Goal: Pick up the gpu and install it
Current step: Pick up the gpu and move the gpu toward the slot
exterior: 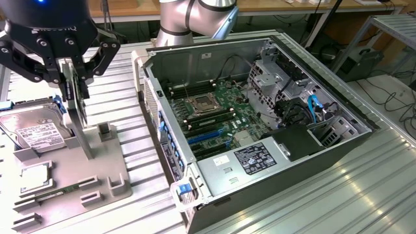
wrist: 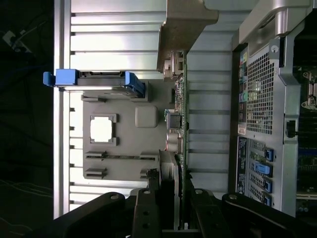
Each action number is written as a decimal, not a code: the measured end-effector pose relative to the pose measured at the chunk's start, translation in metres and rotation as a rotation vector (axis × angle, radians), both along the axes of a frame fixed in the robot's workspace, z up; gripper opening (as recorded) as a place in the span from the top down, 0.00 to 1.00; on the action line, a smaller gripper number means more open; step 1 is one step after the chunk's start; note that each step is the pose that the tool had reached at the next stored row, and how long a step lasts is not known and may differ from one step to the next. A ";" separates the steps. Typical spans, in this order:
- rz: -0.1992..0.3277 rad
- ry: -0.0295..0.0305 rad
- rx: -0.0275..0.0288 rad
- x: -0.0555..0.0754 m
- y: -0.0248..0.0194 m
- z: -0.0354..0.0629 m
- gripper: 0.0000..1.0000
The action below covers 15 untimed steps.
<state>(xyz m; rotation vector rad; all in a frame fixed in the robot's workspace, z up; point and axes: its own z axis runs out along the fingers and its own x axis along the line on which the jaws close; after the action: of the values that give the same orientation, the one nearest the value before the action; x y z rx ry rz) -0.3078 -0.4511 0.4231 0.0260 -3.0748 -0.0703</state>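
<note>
Your gripper (exterior: 73, 85) is closed narrowly on the gpu (exterior: 81, 124), with a finger against each face near its upper edge. The card stands upright, seen edge-on, over the grey tray (exterior: 65, 181) beside the open computer case (exterior: 260, 122). You cannot tell whether its lower edge rests on the tray or hangs just clear. Expect it to be light and stiff but fragile: a thin board best held on its flat faces, away from fan and connector edge. The exterior view gives you the motherboard (exterior: 215, 112) inside the case and the hard drive (exterior: 32, 129) at the tray's corner away from the case. The wrist view looks along the card's length to what seems its metal bracket (wrist: 185, 25), beside the case's rear panel (wrist: 260, 94).
</note>
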 end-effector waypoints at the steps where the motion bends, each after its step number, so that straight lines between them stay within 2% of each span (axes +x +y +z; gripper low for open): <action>1: 0.000 0.0002 0.0000 0.000 0.0000 0.0008 0.72; 15: 0.000 0.0044 0.0000 0.000 0.0000 0.0146 0.72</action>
<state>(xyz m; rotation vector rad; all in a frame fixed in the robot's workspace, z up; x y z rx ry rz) -0.3076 -0.4511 0.4376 0.0259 -3.0704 -0.0704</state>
